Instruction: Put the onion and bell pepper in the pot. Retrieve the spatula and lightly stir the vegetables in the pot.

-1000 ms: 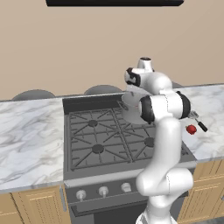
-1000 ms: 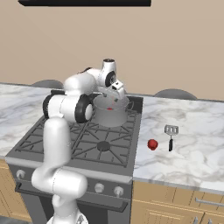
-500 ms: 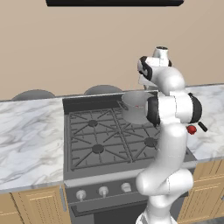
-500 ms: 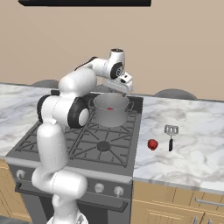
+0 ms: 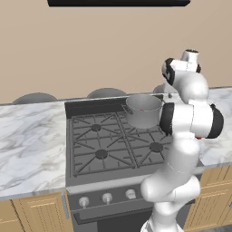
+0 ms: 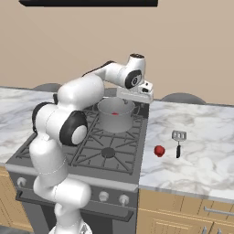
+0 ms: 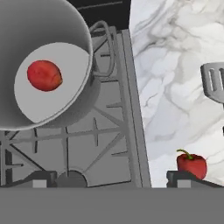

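Status as I logged it: onion (image 7: 44, 75) lay in the pot (image 6: 114, 114); bell pepper (image 6: 159, 151) and spatula (image 6: 178, 140) sat on the counter (image 6: 201, 146), unfetched; gripper (image 6: 142, 93) fingers stood apart, empty.

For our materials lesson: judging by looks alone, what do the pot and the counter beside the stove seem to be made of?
The pot: apparently brushed metal, going by its dull, even grey walls with a soft sheen. The counter: looks like polished marble, white with grey veining, though it could be an imitation.
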Controlling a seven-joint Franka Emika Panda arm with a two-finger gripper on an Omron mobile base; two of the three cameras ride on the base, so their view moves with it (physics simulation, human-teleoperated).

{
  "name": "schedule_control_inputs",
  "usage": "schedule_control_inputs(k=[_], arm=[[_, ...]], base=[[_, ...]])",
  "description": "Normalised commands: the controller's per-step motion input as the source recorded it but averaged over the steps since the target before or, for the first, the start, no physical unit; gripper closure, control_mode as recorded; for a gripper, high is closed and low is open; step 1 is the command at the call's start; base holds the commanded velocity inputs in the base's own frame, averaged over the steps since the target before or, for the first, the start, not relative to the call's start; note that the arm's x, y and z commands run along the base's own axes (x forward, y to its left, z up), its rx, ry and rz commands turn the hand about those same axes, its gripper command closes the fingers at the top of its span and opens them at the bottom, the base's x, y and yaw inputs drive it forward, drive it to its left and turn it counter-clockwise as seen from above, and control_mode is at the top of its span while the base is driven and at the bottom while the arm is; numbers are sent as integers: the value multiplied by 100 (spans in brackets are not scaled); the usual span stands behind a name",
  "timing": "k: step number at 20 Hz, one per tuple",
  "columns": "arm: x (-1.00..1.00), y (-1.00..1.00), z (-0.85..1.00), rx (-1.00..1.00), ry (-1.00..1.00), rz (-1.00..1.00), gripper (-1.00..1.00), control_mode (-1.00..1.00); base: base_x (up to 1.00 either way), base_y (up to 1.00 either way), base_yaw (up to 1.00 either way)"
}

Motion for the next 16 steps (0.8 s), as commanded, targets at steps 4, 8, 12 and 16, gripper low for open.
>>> schedule_control_inputs(k=[4,8,12,16], arm=[[-80,-50,-23,0,0,36,-100,-100],[-55,-24,-44,-4,0,32,-100,-100],[-37,-27,-45,-3,2,29,-100,-100],[-19,-33,-34,0,4,26,-100,-100]], base=[[0,0,0],[0,0,0],[0,0,0],[0,0,0]])
